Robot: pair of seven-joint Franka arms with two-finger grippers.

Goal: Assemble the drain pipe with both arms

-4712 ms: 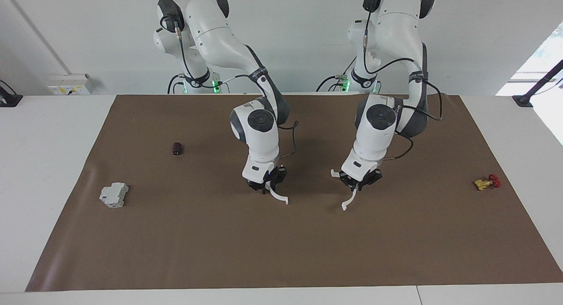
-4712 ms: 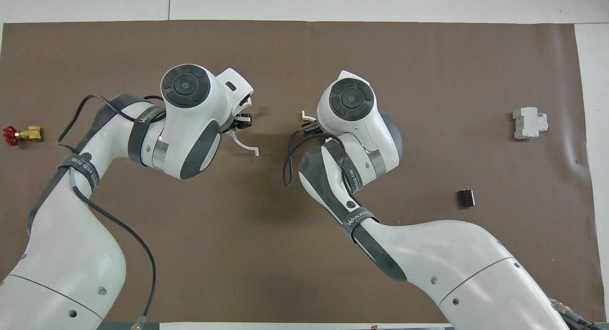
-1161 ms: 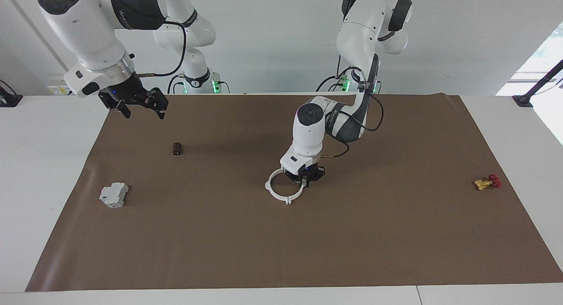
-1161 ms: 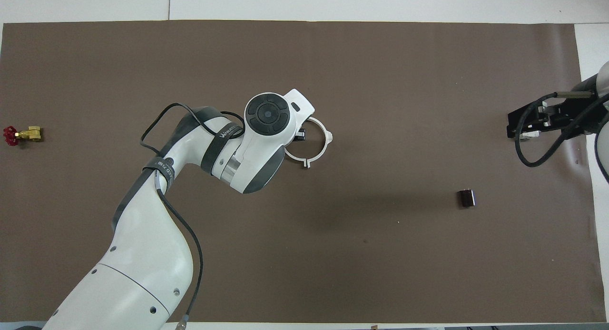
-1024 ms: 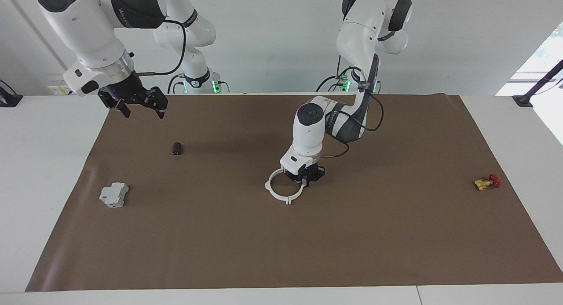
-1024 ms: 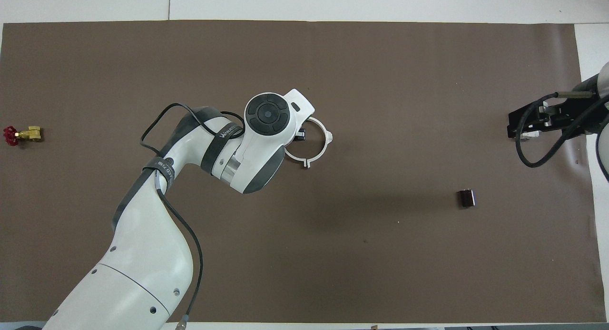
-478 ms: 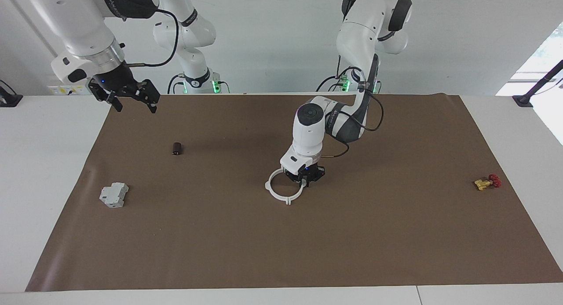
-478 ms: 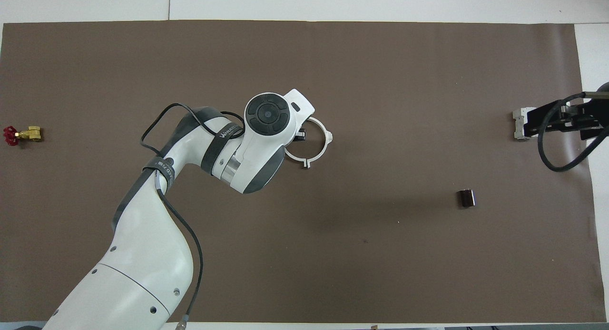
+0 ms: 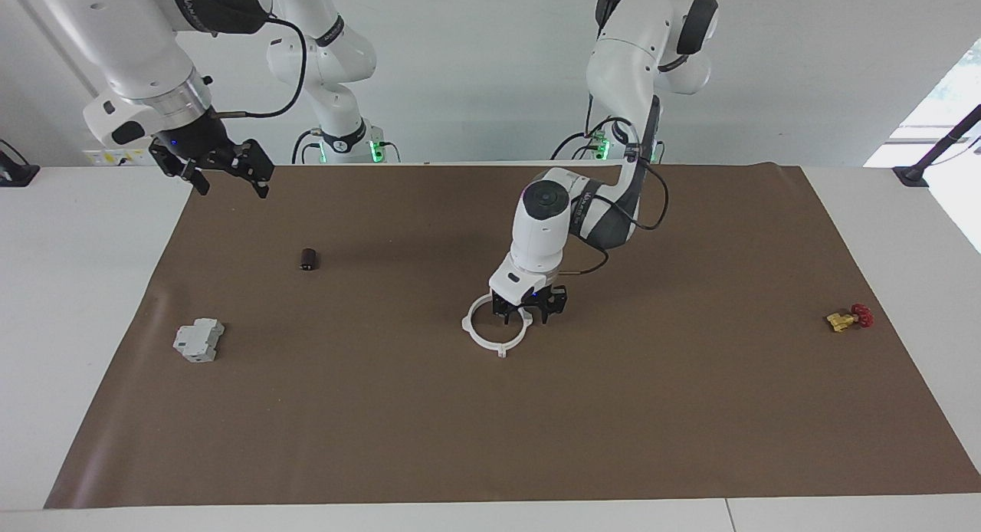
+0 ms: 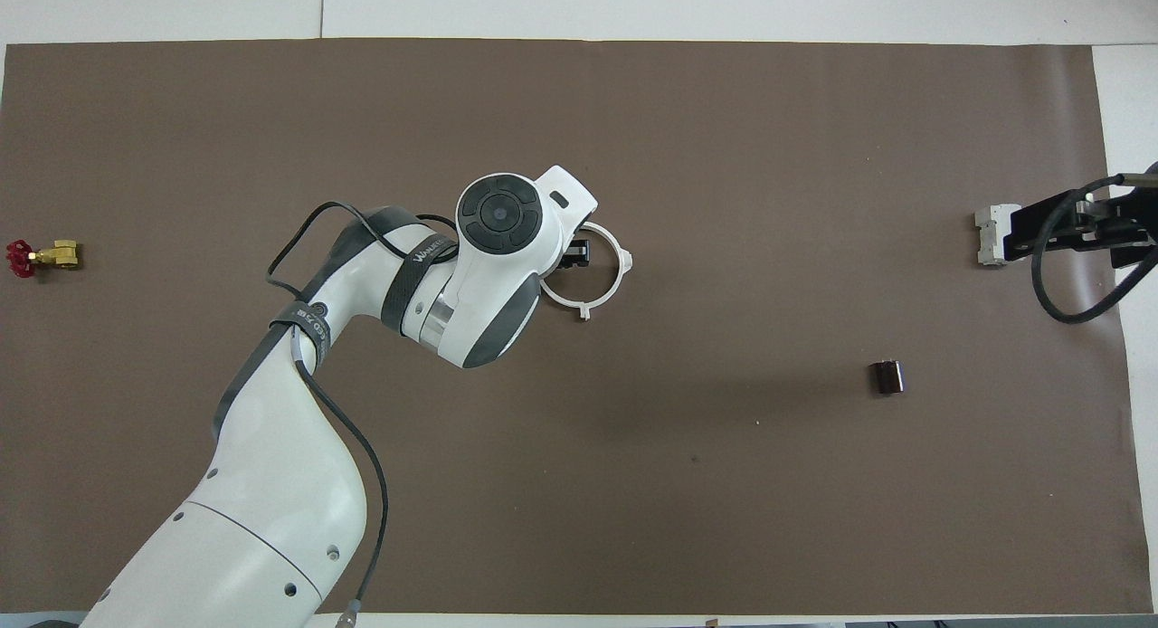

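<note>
Assembly looks finished in the facing view: the drain pipe [image 9: 497,332] lies flat on the brown mat [image 9: 690,409] as one closed white ring with small outer tabs, near the middle of the table. The left gripper [image 9: 530,315] stands low over the ring's edge on the side nearer the robots, its fingers spread to either side of the rim and no longer pinching it. The right gripper [image 9: 224,181] hangs high in the air over the mat's corner at the right arm's end, jaws spread and empty; that arm waits. A grey boxy block [image 9: 198,340], a small dark cylinder [image 9: 308,259] and a yellow-and-red valve [image 9: 849,318] lie well apart from the ring.

From overhead, the ring [image 10: 604,287] shows whole, partly covered by the left arm's wrist. The right gripper [image 10: 1077,230] covers part of the grey block [image 10: 989,234]. By my reading, only the left arm's withdrawal remains.
</note>
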